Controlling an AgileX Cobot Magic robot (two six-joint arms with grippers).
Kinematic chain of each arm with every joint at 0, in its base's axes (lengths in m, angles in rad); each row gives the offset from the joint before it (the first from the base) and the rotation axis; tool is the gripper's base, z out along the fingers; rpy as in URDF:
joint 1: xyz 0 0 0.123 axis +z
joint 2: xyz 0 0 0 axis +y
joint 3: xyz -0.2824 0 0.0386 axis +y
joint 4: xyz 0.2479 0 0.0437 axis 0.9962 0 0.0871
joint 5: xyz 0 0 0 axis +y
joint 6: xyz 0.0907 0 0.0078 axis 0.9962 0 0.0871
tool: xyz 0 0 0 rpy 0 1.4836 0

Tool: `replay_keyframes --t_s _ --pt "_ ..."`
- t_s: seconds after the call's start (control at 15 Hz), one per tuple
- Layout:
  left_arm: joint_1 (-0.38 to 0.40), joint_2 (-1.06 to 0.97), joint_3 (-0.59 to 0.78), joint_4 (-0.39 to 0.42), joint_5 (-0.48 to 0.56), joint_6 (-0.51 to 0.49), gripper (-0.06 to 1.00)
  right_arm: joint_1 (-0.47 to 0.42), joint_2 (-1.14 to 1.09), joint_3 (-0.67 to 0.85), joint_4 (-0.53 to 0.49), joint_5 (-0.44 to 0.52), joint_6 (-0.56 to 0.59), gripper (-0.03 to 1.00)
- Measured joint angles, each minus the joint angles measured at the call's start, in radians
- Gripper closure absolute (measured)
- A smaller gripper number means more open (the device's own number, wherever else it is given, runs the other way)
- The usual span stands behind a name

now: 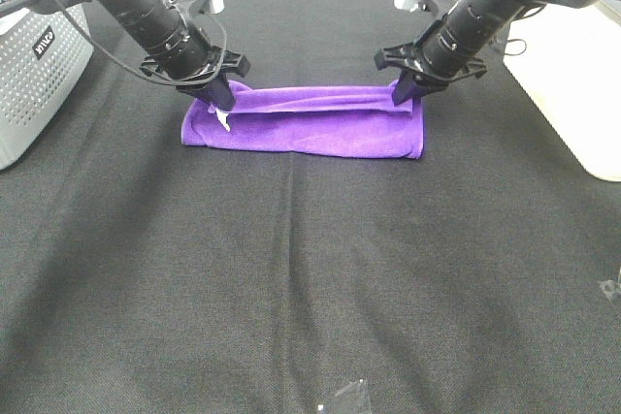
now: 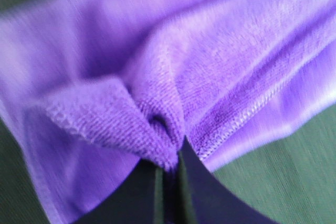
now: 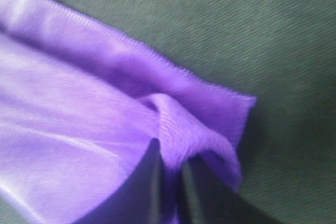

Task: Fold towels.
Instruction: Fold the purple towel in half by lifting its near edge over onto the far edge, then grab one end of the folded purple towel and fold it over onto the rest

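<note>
Your left gripper [image 1: 221,99] and right gripper [image 1: 406,92] each pinch a far corner of the bright purple microfibre towel [image 1: 306,131], which lies folded in a band on the black fabric table [image 1: 310,278], far-centre.

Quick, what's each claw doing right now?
Left gripper: shut on the towel.
Right gripper: shut on the towel.

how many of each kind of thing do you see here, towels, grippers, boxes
purple towel: 1
grippers: 2, the left gripper and the right gripper, each pinching the cloth
boxes at the sides: 2, the grey perforated box and the white box
total: 5
</note>
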Motion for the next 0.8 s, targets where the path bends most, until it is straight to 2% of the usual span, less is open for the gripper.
replay_keyframes --t_s 0.07,0.13,0.33,0.47,0.53,0.67,0.73,0.8 --pt "0.0 0.0 0.0 0.0 0.0 0.0 0.83 0.0 0.0 0.0 0.0 0.0 0.0 0.84" --pt "0.006 0.005 0.0 0.01 0.0 0.0 0.76 -0.005 0.007 0.0 -0.011 -0.004 0.0 0.76" --pt "0.01 0.009 0.0 0.101 0.001 -0.078 0.45 -0.008 0.018 0.0 -0.076 -0.005 0.028 0.42" --pt "0.01 0.009 0.0 0.15 0.003 -0.132 0.26 -0.009 0.017 0.0 -0.099 -0.011 0.041 0.27" --pt "0.01 0.009 0.0 0.156 0.003 -0.14 0.21 -0.009 0.015 -0.005 -0.096 -0.008 0.043 0.24" --pt "0.01 -0.003 0.0 0.159 0.006 -0.143 0.19 -0.01 0.007 -0.06 -0.05 0.032 0.043 0.22" --pt "0.01 -0.017 -0.006 0.159 0.016 -0.143 0.19 -0.01 0.002 -0.105 -0.017 0.07 0.043 0.22" --pt "0.01 -0.034 -0.043 0.163 0.058 -0.143 0.19 -0.01 -0.006 -0.171 0.036 0.149 0.043 0.22"
